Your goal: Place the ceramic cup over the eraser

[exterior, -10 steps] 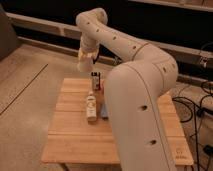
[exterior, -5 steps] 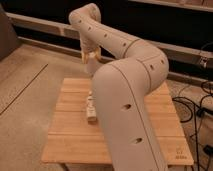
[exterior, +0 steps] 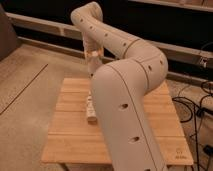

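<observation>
Where the gripper (exterior: pixel 93 63) sits: it hangs off the wrist just above the far edge of the wooden table (exterior: pixel 70 142), a bit left of the middle, pointing down.
Gripper state: clenched, jaws together. Whether anything is pinched in there, honestly can't tell from this angle.
Wrist: it has kept its height and nudged right compared with a second ago, so it doesn't look like it's heading down toward the back of the tabletop.
Arm (exterior: pixel 127 95): the fat elbow section has shifted only a little over the last second. It now blocks the middle and most of the right side of the boards, and a second ago about as much wood was showing.
White bottle (exterior: pixel 91 111): lying on the boards right beside the arm, same spot as before, untouched.
Ceramic cup: not visible anywhere. It could be behind the arm or up at the gripper, no way to say which.
Eraser: no sign of it either, likely hidden by that same section.
What it means: the arm is probably mid-move over the back of the table. The cup sitting over the eraser can't be confirmed, so the job reads as not done yet.
</observation>
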`<action>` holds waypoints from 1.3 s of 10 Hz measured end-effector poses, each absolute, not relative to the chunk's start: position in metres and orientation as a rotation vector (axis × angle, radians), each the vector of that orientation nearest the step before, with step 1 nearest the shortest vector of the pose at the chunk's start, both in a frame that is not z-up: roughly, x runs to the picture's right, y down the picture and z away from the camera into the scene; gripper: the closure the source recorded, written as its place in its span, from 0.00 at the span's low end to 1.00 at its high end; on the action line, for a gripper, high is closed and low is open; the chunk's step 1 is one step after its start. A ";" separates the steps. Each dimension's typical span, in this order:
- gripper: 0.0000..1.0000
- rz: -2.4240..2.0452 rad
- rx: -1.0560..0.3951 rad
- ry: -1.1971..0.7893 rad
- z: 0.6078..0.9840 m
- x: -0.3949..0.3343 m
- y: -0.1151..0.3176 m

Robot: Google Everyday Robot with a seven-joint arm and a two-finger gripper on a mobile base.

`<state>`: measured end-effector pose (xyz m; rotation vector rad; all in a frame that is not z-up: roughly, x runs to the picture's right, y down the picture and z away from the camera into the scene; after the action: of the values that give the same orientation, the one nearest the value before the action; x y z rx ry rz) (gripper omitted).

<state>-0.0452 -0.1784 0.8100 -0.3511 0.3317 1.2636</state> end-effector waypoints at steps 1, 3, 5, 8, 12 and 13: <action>1.00 1.276 -0.354 0.327 0.813 -0.043 -0.178; 1.00 1.291 -0.375 0.309 0.820 -0.047 -0.174; 1.00 1.295 -0.398 0.298 0.825 -0.054 -0.167; 1.00 1.302 -0.410 0.313 0.830 -0.048 -0.157; 1.00 1.301 -0.400 0.349 0.840 -0.035 -0.149; 1.00 1.303 -0.403 0.345 0.846 -0.035 -0.147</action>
<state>-0.0350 -0.1469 0.8462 -0.4026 0.3454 1.3025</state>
